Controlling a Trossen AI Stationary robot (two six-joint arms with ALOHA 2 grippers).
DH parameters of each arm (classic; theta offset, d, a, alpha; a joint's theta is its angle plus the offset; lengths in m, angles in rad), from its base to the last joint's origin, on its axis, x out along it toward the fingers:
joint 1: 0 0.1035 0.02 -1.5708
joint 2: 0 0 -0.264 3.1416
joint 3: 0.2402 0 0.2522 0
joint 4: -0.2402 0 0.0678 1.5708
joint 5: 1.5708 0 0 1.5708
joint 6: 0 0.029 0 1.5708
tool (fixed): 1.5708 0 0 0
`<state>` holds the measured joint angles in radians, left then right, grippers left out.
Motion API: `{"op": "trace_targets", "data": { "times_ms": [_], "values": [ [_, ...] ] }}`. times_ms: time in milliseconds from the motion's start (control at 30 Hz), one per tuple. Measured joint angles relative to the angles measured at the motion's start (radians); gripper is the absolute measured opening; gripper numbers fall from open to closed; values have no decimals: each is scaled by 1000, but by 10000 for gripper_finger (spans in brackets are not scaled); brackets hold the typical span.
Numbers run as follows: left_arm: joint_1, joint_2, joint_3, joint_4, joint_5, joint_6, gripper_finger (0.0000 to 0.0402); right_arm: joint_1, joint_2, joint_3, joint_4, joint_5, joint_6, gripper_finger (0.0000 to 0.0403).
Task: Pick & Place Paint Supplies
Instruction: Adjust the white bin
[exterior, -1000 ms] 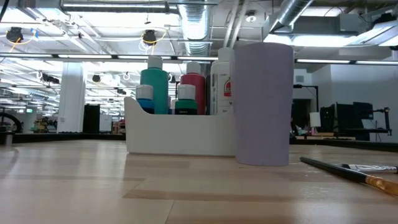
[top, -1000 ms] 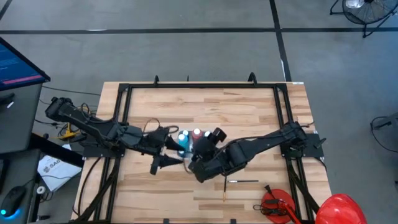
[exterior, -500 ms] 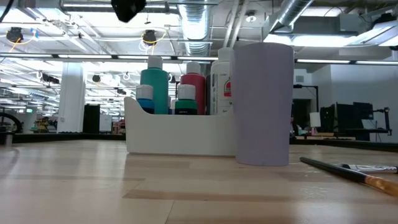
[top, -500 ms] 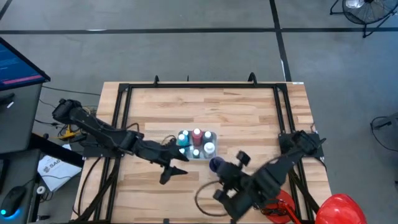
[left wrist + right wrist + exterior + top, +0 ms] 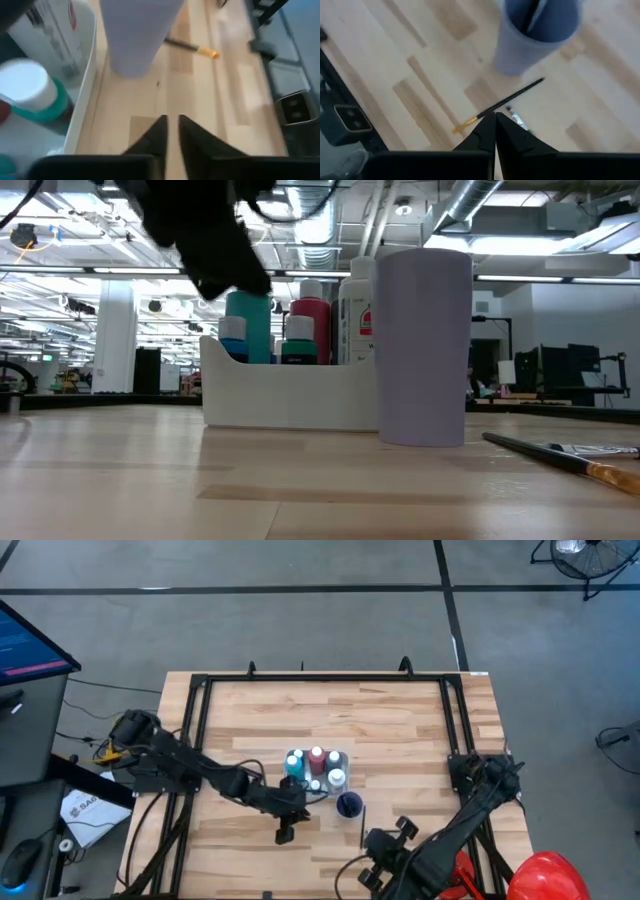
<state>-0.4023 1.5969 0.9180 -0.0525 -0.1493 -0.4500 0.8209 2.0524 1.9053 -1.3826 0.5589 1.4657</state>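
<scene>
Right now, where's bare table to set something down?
Free: the wooden table's far half beyond the white caddy of paint bottles, and its right side between the lavender cup and the right arm's base. Crowded: the middle, with caddy, cup, thin dark-handled brush and left gripper.

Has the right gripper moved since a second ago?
Yes. The right gripper has pulled back from beside the white caddy toward the table's near edge, past the blue cup.
</scene>
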Motion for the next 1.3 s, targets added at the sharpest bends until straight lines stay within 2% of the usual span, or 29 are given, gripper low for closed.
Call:
{"op": "trace_targets", "data": {
  "times_ms": [67, 167, 267, 400, 500, 600, 833, 1067, 1300],
  "values": [
    [5, 32, 0, 8, 0, -3, 12, 4, -3, -61, 63, -9, -2, 1],
    [11, 57, 0, 18, -28, -3, 6, 5, -42, -142, 70, 0, 5, 1],
    [11, 70, 0, 4, -90, 35, 1, 10, -146, -277, 137, 34, -11, 0],
    [26, 70, 1, -5, -111, 150, 0, 10, -308, -561, 414, 33, -33, 0],
    [58, 70, 1, -20, -77, 145, 0, 10, -431, -741, 615, 33, -55, 0],
    [82, 70, 1, -21, -73, 116, 0, -6, -501, -852, 699, 33, -88, 0],
    [115, 119, 2, -50, -80, 77, 0, -69, -543, -885, 716, 32, -234, 0],
    [117, 136, 9, -49, -98, 73, 0, -92, -553, -885, 648, 28, -246, 0],
    [170, 137, 29, -52, -71, 41, 0, -92, -587, -885, 588, 29, -246, 0]
  ]
}}
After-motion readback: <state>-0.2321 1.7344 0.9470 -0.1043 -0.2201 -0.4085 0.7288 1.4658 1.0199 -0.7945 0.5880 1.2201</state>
